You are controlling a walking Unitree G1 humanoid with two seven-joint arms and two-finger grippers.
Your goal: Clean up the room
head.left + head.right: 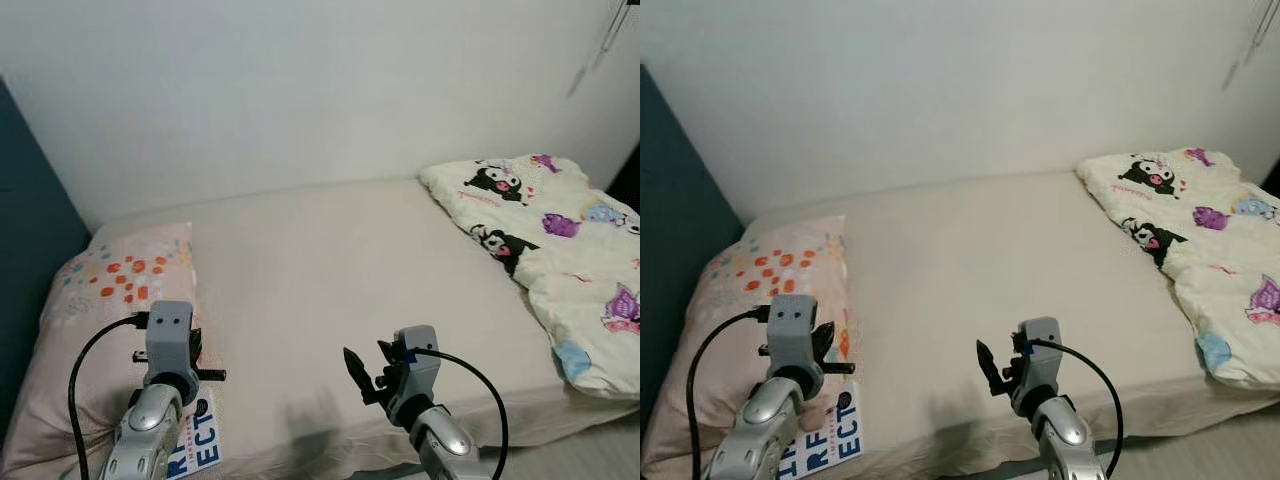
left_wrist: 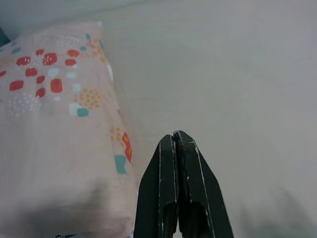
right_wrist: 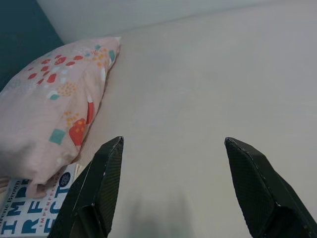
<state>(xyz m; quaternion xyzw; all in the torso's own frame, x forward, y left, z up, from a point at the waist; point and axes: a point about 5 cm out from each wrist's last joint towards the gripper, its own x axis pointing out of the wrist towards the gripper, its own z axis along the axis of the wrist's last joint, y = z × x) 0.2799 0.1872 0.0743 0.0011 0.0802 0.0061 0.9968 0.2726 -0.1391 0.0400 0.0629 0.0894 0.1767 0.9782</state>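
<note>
- Hovering over the beige bed, your left gripper has its fingers pressed together, beside the pillow.
- Your right gripper is spread wide, empty.
- A book lies partly under the pillow; the cartoon-print quilt sits bunched well apart.

We see a bed before us, running along the wall behind it. On its left end lies a pillow, next to the headboard. A book lies at the bed's near edge, partly under the pillow's near corner. On the right end lies a quilt, bunched up, well apart from the pillow, with bare sheet between them.
</note>
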